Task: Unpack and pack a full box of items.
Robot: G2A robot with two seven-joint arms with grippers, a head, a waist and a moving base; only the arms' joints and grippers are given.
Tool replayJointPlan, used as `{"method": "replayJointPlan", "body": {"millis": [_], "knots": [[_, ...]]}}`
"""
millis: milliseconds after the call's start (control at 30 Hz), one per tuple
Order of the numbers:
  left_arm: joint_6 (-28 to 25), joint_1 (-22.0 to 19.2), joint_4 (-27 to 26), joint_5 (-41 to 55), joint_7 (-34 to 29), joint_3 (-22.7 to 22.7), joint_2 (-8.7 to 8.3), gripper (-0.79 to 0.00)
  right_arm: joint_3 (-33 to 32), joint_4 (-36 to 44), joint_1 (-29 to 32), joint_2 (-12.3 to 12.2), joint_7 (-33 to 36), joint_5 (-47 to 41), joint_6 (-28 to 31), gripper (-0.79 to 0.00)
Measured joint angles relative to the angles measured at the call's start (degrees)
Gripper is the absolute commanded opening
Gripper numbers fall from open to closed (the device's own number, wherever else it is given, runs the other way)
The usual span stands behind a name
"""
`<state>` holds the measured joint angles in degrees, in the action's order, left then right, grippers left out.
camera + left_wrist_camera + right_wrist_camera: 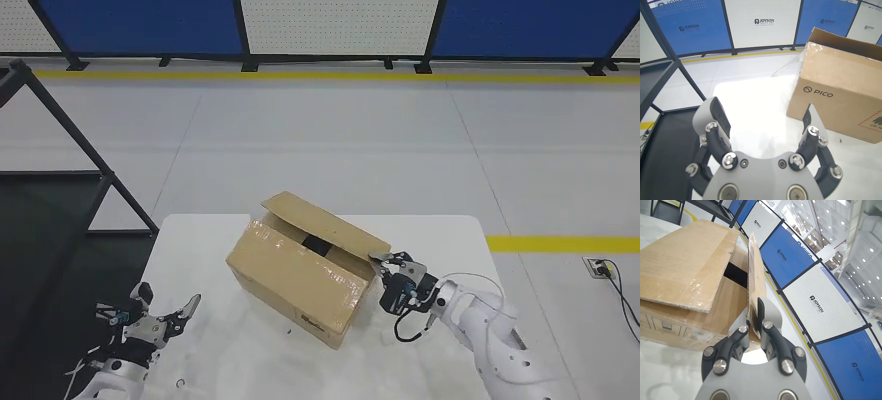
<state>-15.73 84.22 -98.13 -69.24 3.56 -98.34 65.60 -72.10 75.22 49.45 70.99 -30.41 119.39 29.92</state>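
Now right fingers (pixel 770 313) pinch the box (pixel 295 275) flap (pixel 755 275) edge; left fingers (pixel 720 115) gape.

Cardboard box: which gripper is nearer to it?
Right. The right gripper is shut on a raised flap of the cardboard box; the left gripper hangs open, apart from it.

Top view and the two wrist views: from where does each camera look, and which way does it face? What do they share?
Top view: above the arms, looking down at the white table and the box; both arms show at the bottom.
Left wrist view: on the left wrist, low over the table, facing the box's printed side; left jaws open in front.
Right wrist view: on the right wrist, facing the box's raised flap; right jaws shut on that flap.
Shared: all three show the box.
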Motion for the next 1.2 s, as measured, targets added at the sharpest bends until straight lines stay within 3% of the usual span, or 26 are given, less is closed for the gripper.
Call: {"method": "replayJointPlan", "body": {"millis": [133,167,267,600,867,1067,1200], "knots": [[-2.67,0.54,0.37,-0.73,1.72,-1.03,-0.24,0.000,-0.54,0.51,0.22,-0.41,0.01,0.11,0.26,-0.785],[-3.57,0.60,0.37,-1.04,2.05,-1.25,-0.33,0.000,-0.59,0.69,0.23,-0.49,0.27,-0.03,0.31,-0.539],[-5.56,0.73,0.26,-2.41,3.05,-1.44,-0.52,0.000,-0.54,1.00,0.14,-0.61,1.03,-0.56,0.46,0.000],[-11.16,0.84,0.08,-9.89,3.50,-0.31,-1.19,0.000,-1.23,4.13,0.56,-1.29,3.37,-0.61,-0.06,0.000],[-10.10,0.50,0.54,-9.93,3.11,-0.18,-1.14,0.000,-5.59,14.46,7.19,-2.71,0.63,-0.68,-2.48,0.000],[-5.38,-6.94,6.93,-3.74,0.49,1.46,-0.67,0.000,-8.36,19.75,11.13,-3.14,0.53,-3.49,-6.25,0.000],[-2.10,-12.96,11.44,-5.12,-1.29,4.08,-0.38,0.000,-9.28,22.09,12.94,-3.19,1.92,-5.55,-8.43,0.000]]}}
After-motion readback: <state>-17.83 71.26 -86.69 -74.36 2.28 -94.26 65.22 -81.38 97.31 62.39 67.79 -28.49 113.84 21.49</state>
